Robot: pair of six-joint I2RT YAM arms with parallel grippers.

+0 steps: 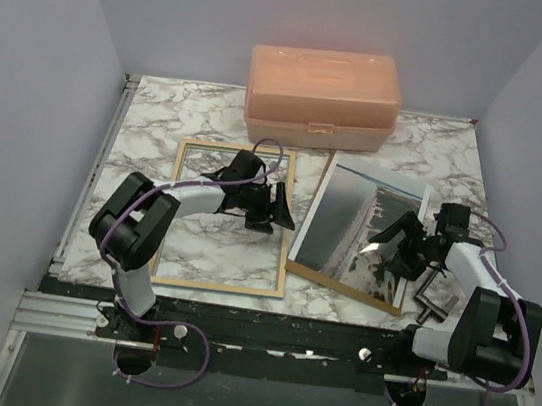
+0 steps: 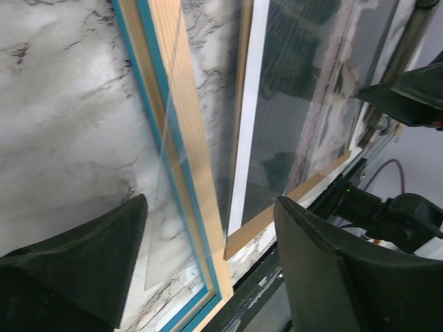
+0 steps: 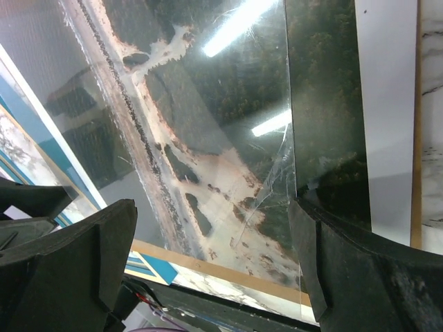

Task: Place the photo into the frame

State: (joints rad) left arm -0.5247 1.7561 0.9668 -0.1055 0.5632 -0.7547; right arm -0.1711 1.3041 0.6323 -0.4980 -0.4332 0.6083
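While flat, photo (image 3: 181, 104) under right gripper (image 3: 211, 207).

Peach lidded box (image 1: 324, 92) at far edge of marble table (image 1: 152, 116)

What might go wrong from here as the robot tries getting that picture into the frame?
1. The photo lies flat on a brown backing board; the right gripper, jaws open above it, may crease the thin print or lift the board too.
2. A clear sheet seems to cover part of the photo, so the jaws might slip or grab that instead.
3. The left gripper hangs over the frame, where the photo must go; the arms may bump.
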